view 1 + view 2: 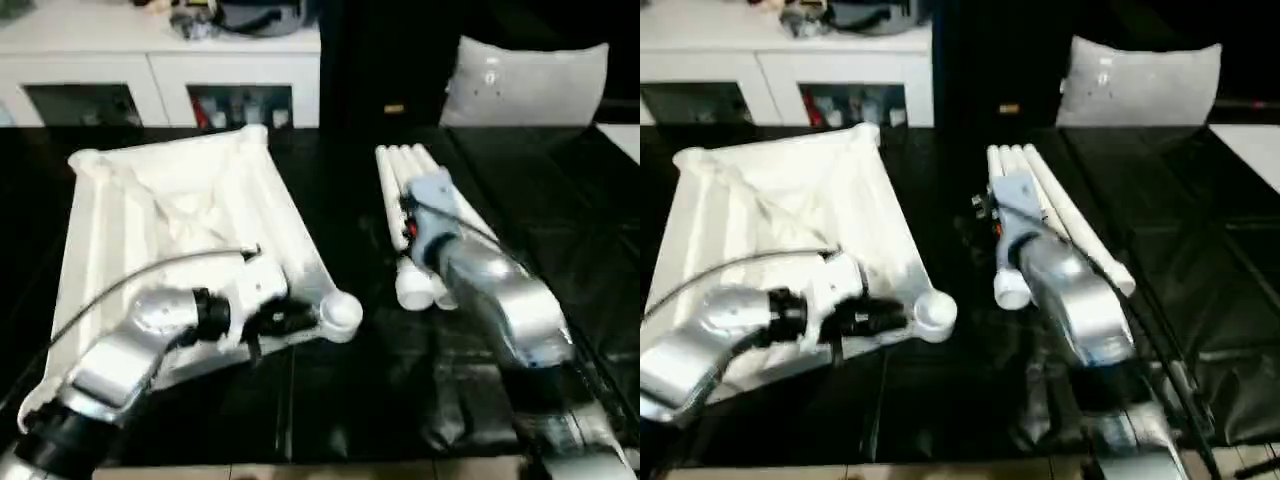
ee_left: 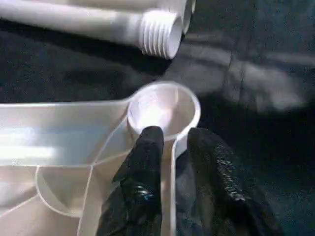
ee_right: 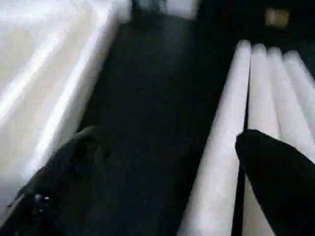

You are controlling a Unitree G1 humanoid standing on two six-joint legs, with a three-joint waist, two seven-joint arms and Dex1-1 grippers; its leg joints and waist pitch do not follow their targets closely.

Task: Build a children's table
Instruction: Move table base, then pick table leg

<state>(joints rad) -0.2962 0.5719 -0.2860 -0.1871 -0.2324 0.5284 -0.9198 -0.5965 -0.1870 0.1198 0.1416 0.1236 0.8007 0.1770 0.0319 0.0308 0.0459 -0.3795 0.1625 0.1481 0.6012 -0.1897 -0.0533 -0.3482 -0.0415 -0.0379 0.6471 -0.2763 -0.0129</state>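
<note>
Tabletop (image 1: pixel 180 230) upside down on the black table surface (image 1: pixel 330 400), ribbed underside up, all visible corner sockets bare. No leg fitted yet, so assembly judged barely begun: 4 legs left to screw in, then the whole thing to be turned upright.

Left gripper (image 2: pixel 170 142) at the near corner socket (image 2: pixel 162 108), 1 black finger (image 2: pixel 145 167) inside the tabletop's side wall and the other outside it, straddling the rim just behind the socket; pinching tight or merely resting there cannot tell.

Legs (image 1: pixel 415 215) lying side by side in a bundle to the right of the tabletop, apart from it, 4 tubes counted at the far ends. Threaded end of 1 leg (image 2: pixel 160 32) pointing toward the socket (near it, not touching). Right gripper (image 3: pixel 167 172) spread wide and empty, hovering over the leftmost legs, 1 finger (image 3: pixel 275 172) above the bundle, the other above bare black surface.

Dark, slightly glossy sheet over the work surface, creased near the front. Beyond it a white cabinet (image 1: pixel 160 70) with glass doors and clutter on top, and a pale cushion-like panel (image 1: pixel 525 80) leaning at the back right.
</note>
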